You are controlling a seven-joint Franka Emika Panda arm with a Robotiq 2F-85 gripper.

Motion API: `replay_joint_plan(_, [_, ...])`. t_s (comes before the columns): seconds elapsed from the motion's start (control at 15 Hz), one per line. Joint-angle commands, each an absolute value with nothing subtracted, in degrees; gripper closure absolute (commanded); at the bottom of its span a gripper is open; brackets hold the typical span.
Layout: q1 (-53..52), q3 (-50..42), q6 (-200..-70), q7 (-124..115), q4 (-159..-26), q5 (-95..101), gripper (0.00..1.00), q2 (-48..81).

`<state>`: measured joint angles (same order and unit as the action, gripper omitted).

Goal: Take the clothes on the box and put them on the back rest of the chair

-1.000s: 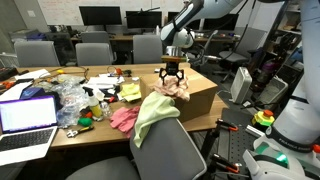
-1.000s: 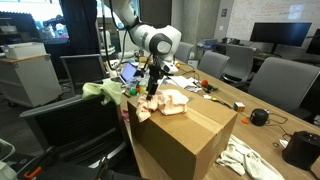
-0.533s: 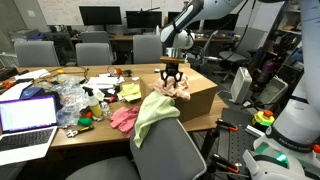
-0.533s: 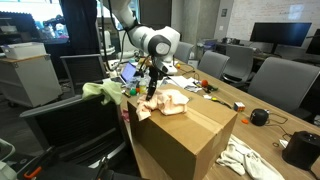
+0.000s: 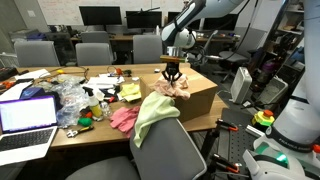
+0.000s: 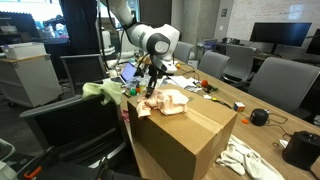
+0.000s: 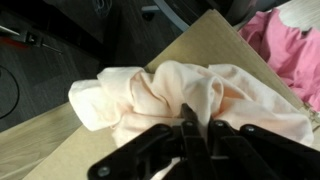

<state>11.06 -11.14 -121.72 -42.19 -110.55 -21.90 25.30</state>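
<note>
A crumpled pale peach cloth [image 7: 170, 95] lies on top of the brown cardboard box [image 5: 200, 98], seen in both exterior views [image 6: 168, 101]. My gripper [image 7: 198, 128] stands at a slight tilt over it, and its black fingers are pinched together on a fold of this cloth. A light green cloth [image 5: 153, 113] hangs over the back rest of the grey chair [image 5: 168, 148], also in the view from the box's other side [image 6: 98, 91]. A pink cloth [image 5: 124, 118] lies on the table by the box.
The wooden table [image 5: 60, 135] holds a laptop [image 5: 27, 118], plastic bags [image 5: 68, 100], yellow notes and small clutter. Office chairs and monitors stand behind. A white cloth [image 6: 243, 160] lies low beside the box [image 6: 190, 140]. My arm's base [image 5: 295, 110] stands at the side.
The gripper's fingers have gone from wide open to shut on the peach cloth. The arm has stayed in place over the box.
</note>
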Motion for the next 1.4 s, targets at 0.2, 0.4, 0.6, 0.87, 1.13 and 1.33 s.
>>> replay_joint_plan(0.2, [8.80, -11.40, -127.66, -41.84, -121.90, -21.14, 0.98, 9.73])
replay_joint_plan(0.4, [7.42, -11.06, -129.44, -43.57, -126.91, -17.60, 0.98, 0.81])
replay_joint_plan(0.6, [6.98, -9.44, -128.78, -45.13, -130.09, -14.19, 0.98, -7.02])
replay_joint_plan(0.87, [7.74, -6.48, -128.21, -47.04, -132.98, -11.15, 0.98, -15.74])
replay_joint_plan(1.13, [8.49, -3.64, -127.41, -48.30, -134.86, -9.43, 0.98, -23.17])
replay_joint_plan(1.33, [9.32, -1.54, -127.10, -49.74, -135.96, -7.72, 0.98, -28.10])
